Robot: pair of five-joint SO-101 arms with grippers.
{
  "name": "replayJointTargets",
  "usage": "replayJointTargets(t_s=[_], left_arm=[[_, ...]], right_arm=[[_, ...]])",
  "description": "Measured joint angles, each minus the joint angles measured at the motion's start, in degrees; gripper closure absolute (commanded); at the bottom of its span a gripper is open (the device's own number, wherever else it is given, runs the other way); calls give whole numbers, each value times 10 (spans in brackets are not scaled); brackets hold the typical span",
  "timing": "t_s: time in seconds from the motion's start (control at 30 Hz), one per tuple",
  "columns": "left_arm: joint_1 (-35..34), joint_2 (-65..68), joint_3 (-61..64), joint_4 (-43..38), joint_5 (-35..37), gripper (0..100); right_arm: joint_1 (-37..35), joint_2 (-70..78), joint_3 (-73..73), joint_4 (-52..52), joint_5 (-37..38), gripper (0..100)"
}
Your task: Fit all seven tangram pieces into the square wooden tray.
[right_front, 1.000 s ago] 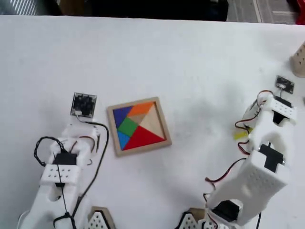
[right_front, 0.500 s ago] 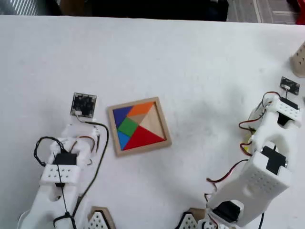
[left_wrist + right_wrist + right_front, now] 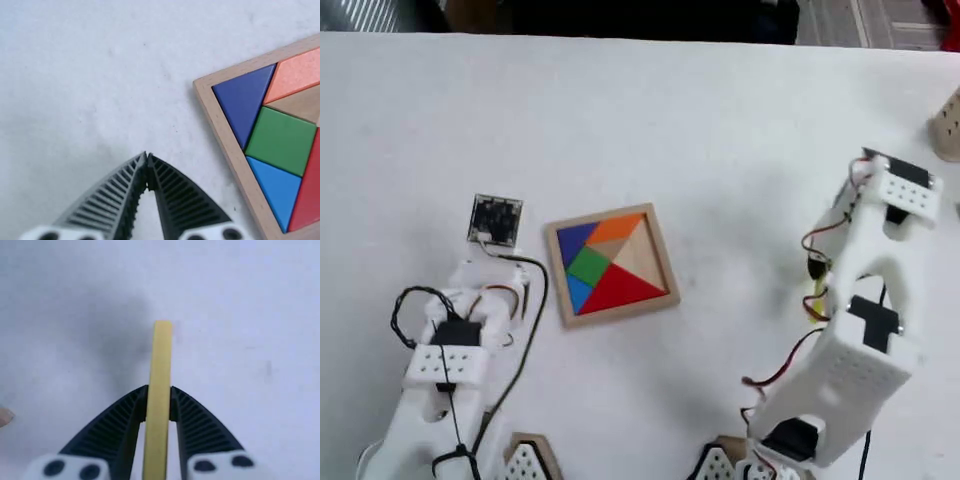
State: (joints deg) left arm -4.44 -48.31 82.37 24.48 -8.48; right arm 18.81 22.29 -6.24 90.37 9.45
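Observation:
The square wooden tray [image 3: 665,262] lies mid-table with dark blue, orange, green, light blue and red pieces and a bare wood-coloured area [image 3: 638,250] inside. In the left wrist view the tray [image 3: 220,125] sits just beside my left gripper [image 3: 147,167], which is shut with nothing in it. My right gripper [image 3: 158,402] is shut on a yellow piece [image 3: 160,390], held on edge above the bare table. From above, that yellow piece [image 3: 817,290] peeks out beside the right arm [image 3: 865,300], well right of the tray.
A small black circuit board [image 3: 497,219] hangs by the left arm [image 3: 450,350]. Wooden perforated blocks [image 3: 525,460] stand at the front edge, and another [image 3: 948,125] at the far right. White tabletop stretches between the tray and the right arm.
The right arm has risen and its wrist has swung toward the back of the table, carrying the yellow piece. The left arm and the tray have stayed put.

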Motion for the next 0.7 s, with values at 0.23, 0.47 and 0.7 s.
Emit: replayJointTargets(t_s=[0.23,0.47,0.7], left_arm=[[0,0,1,0,0,976],[0,0,1,0,0,976],[0,0,1,0,0,976]], right_arm=[[-120,0,-19,33,-51,981],[-265,0,-40,33,-75,981],[-382,4,-96,12,-75,981]])
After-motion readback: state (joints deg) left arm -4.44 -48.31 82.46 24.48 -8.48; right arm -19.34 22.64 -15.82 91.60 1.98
